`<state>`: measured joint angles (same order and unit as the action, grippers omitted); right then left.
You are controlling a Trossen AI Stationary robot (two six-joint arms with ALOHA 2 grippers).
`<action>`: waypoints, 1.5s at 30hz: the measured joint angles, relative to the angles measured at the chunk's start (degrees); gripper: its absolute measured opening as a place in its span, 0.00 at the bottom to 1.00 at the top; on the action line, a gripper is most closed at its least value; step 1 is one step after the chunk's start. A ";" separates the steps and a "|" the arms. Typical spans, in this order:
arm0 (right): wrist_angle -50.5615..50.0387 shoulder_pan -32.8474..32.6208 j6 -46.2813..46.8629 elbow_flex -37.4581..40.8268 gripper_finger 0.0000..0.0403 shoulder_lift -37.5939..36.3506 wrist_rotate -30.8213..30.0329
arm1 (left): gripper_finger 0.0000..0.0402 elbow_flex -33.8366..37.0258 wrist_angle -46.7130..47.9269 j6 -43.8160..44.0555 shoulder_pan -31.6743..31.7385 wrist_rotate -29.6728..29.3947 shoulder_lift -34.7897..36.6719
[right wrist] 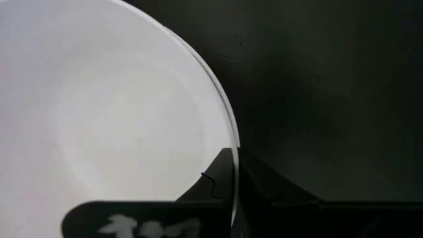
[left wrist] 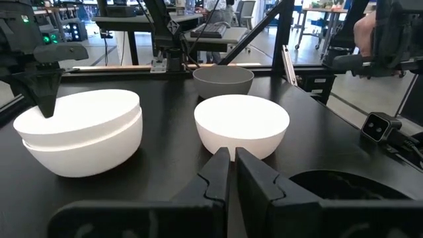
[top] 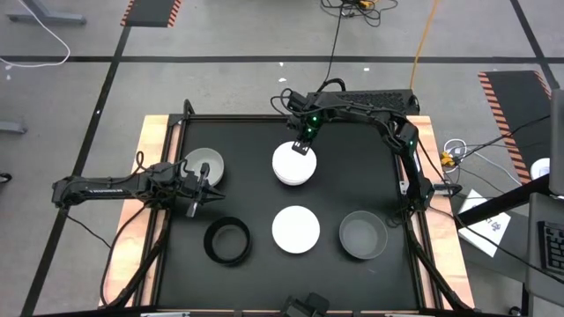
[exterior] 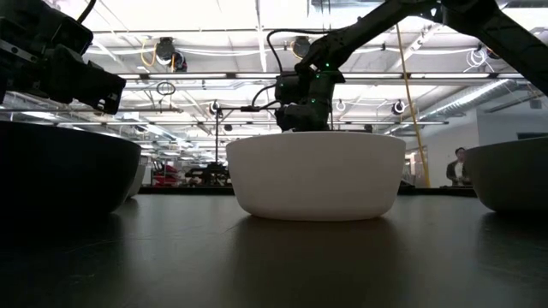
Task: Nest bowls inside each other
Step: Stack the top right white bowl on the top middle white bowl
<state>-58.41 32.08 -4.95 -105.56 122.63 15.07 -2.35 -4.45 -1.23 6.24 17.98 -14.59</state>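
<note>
Right gripper point(top: 303, 146): its two fingers are pinched tight on the rim of the top white bowl, at the back edge of the stack.
Stacked white bowls point(top: 293, 164): one white bowl sits inside another. They are right under the right gripper, in the middle of the black table point(top: 352, 176).
Left gripper point(top: 214, 195): its fingers are pressed together with nothing between them. It hangs over the left part of the table.
White bowl by the left arm point(top: 204, 164): just behind the left gripper, close to the left edge.
Black bowl point(top: 227, 240): just in front of the left gripper, near the front edge.
Single white bowl point(top: 295, 229): straight ahead of the left gripper's tips, in front of the stack.
Grey bowl point(top: 363, 235): past the single white bowl, far from the left gripper, on the right side.
</note>
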 joint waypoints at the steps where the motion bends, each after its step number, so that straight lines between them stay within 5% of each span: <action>1: 0.00 0.00 0.00 0.00 0.00 0.00 0.00 | 0.06 0.00 0.02 0.00 0.00 0.00 0.00; 45: 1.11 -4.50 1.25 -0.13 0.00 -0.16 -4.57 | 0.06 0.00 0.44 0.34 -0.01 0.02 0.01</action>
<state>-57.30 27.57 -3.70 -105.69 122.47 10.50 -2.35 -4.01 -0.89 6.23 18.00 -14.57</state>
